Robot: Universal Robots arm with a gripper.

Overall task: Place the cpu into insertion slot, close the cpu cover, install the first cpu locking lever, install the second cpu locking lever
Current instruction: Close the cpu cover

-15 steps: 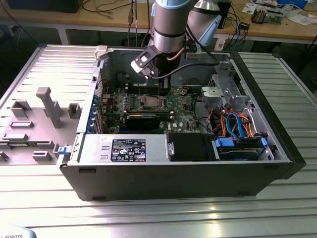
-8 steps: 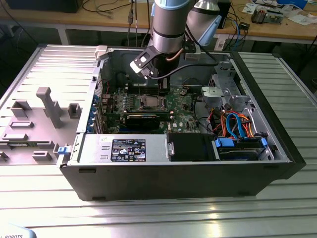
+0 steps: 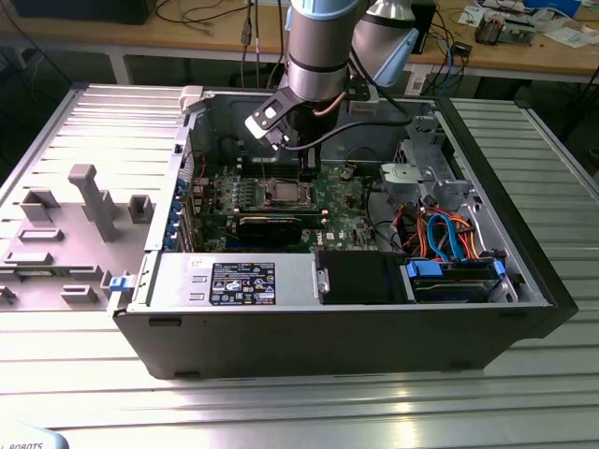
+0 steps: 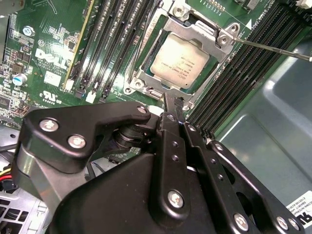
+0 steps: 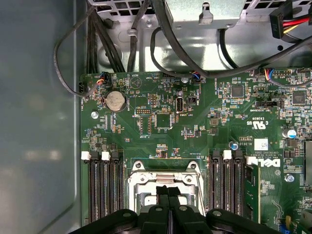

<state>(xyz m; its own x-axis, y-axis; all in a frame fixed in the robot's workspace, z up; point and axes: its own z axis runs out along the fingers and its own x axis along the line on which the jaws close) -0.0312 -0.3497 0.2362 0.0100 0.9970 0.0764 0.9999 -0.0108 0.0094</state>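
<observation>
Trouble, as I judge it, lies in how close my gripper (image 4: 174, 103) sits to the socket. Its two fingers are pressed together with nothing between them, and the tips hover just beside the near edge of the cpu cover (image 4: 202, 30). The cpu (image 4: 180, 61) lies flat in the insertion slot (image 4: 134, 84). The cover frame is down around it, and the silvery top shows through the window.

One locking lever (image 4: 273, 49) sticks out as a thin wire from the socket corner, across the memory slots (image 4: 239, 83), so it looks not yet latched. If my tips slipped off a wire that thin, they could scrape the green motherboard (image 5: 161, 117) or knock the slot clips. A push landing off-centre on the frame could tilt it against the chip.

Memory slots flank the socket on both sides, close to its rim, so sideways room is narrow. Past the bank under the lever, the bare grey case floor (image 4: 273, 131) lies open. Beyond the socket in the first wrist view, black cables (image 5: 161, 44) loop over the board's edge, well apart from my tips. In the exterior view my arm (image 3: 323, 47) comes in from above.
</observation>
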